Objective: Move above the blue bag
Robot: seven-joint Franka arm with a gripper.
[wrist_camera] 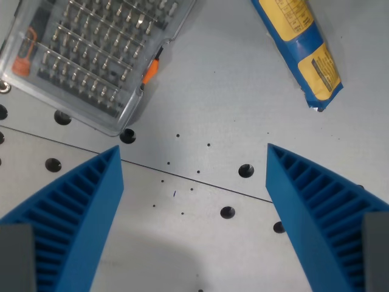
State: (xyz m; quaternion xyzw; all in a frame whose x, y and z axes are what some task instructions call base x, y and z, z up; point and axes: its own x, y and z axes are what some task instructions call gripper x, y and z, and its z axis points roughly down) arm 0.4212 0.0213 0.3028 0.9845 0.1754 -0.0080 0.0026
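Note:
The blue bag (302,47), blue with yellow printed panels, lies on the grey table at the wrist view's upper right, running off the top edge. My gripper (194,161) is open and empty, with its two blue ribbed fingers (79,213) at the lower left and lower right. The bag lies beyond the right finger's tip, up and to the right of the gap between the fingers.
A clear plastic case of screwdriver bits (91,55) with orange latches lies at the upper left. The grey table (206,103) has several round holes and a thin seam line crossing between the fingers.

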